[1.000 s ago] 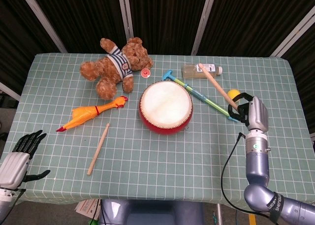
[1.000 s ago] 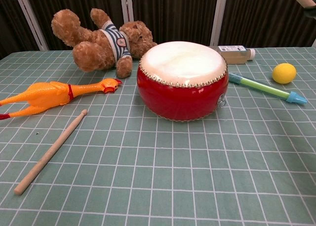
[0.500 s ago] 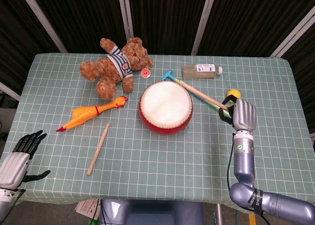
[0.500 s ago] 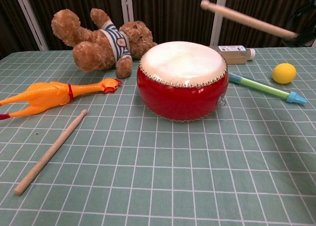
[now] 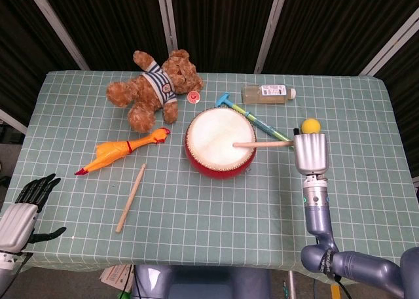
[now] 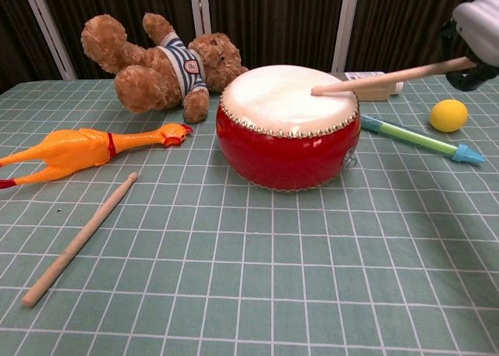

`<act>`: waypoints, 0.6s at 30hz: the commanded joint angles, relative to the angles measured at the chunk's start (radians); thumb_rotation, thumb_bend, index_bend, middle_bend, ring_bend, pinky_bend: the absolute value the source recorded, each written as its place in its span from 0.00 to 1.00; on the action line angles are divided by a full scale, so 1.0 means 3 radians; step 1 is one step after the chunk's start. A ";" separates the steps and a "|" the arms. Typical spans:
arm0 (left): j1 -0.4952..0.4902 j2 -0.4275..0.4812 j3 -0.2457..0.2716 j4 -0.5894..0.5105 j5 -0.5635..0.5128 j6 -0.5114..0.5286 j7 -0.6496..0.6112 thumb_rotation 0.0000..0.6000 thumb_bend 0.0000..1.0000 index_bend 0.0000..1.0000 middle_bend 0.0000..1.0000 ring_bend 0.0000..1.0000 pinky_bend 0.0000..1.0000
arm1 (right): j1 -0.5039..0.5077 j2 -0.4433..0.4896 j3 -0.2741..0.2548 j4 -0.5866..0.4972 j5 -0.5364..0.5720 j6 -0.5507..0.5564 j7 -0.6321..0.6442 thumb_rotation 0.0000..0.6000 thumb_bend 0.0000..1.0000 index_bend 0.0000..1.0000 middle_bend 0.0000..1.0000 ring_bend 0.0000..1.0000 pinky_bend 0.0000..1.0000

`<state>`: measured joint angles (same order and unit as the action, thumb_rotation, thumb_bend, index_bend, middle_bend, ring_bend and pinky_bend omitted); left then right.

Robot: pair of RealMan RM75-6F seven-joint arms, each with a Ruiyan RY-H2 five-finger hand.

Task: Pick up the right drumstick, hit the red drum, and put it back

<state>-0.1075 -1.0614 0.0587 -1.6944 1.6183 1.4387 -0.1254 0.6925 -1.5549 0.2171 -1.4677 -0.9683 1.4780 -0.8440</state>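
Observation:
The red drum (image 5: pixel 220 142) (image 6: pixel 287 128) with a white skin stands in the middle of the table. My right hand (image 5: pixel 309 152) (image 6: pixel 473 40) grips the right drumstick (image 5: pixel 262 144) (image 6: pixel 382 79), which lies level across the drum's right half, its tip on or just over the skin. The other drumstick (image 5: pixel 131 197) (image 6: pixel 80 240) lies on the cloth at the front left. My left hand (image 5: pixel 25 211) hangs open off the table's front left corner, holding nothing.
A teddy bear (image 5: pixel 156 87) lies behind the drum and a rubber chicken (image 5: pixel 122 150) to its left. A blue-green flute (image 5: pixel 262 124), a yellow ball (image 5: pixel 309 125) and a clear bottle (image 5: pixel 267 93) sit right of the drum, near my right hand.
My right hand swung the drumstick down and to the left, from raised over the flute to level with its tip at the drum skin. The left hand stayed put.

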 commanded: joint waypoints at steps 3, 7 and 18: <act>0.0001 0.0001 0.0000 -0.0011 -0.0011 -0.0006 0.0006 1.00 0.00 0.00 0.00 0.00 0.00 | -0.0165 0.0009 0.0752 -0.0690 0.0293 0.0205 0.1037 1.00 0.67 0.99 1.00 1.00 0.87; 0.0000 0.0001 -0.0002 -0.0020 -0.0026 -0.0018 0.0010 1.00 0.00 0.00 0.00 0.00 0.00 | -0.0302 0.0054 0.1113 -0.1000 0.0537 0.0222 0.1533 1.00 0.67 0.99 1.00 1.00 0.87; -0.0003 -0.0002 -0.0005 -0.0029 -0.0032 -0.0027 0.0023 1.00 0.00 0.00 0.00 0.00 0.00 | -0.0476 0.0109 0.1425 -0.1282 0.1088 0.0040 0.1980 1.00 0.67 0.99 1.00 1.00 0.87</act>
<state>-0.1086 -1.0619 0.0572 -1.7030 1.6088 1.4306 -0.1185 0.5516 -1.5235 0.6499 -1.8577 -0.6416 1.4946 -0.2488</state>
